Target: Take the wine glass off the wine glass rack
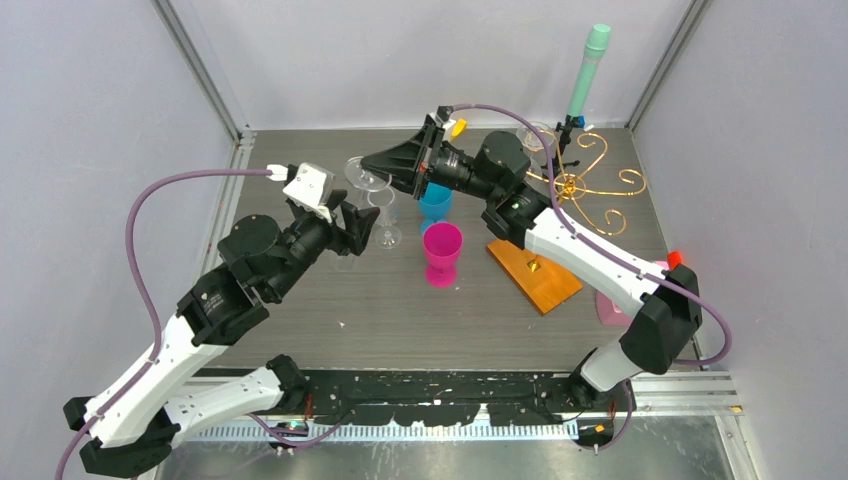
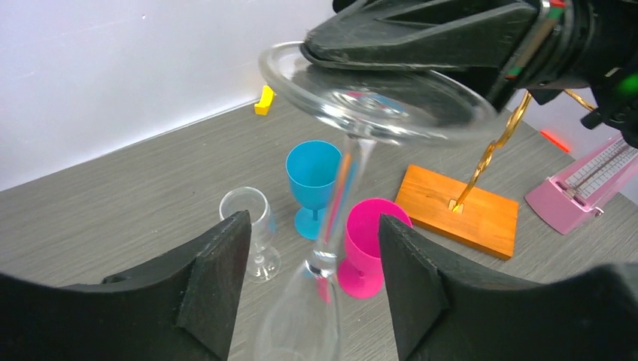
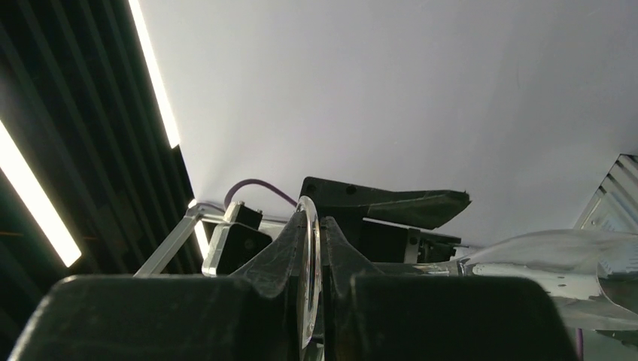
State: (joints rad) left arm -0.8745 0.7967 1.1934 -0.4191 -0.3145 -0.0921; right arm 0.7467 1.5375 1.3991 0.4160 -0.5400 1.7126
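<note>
From the top camera I see the wine glass [image 1: 364, 179] off the wine glass rack [image 1: 536, 276]. It is up in the air to the left, well apart from the gold wire arms. My right gripper [image 1: 372, 165] stretches across over a blue cup [image 1: 434, 205] to the glass's foot. My left gripper [image 1: 356, 228] sits just beside the glass, near a pink cup [image 1: 442, 255].

On the left wrist camera, the left gripper [image 2: 314, 222] is spread wide. The stem and bowl of the wine glass [image 2: 376, 101] hang between its fingers without touching them, and the right gripper [image 2: 331, 45] pinches the foot above.

On the right wrist camera, the right gripper [image 3: 312, 248] is clenched on the rim of the foot, which I see edge-on.
</note>
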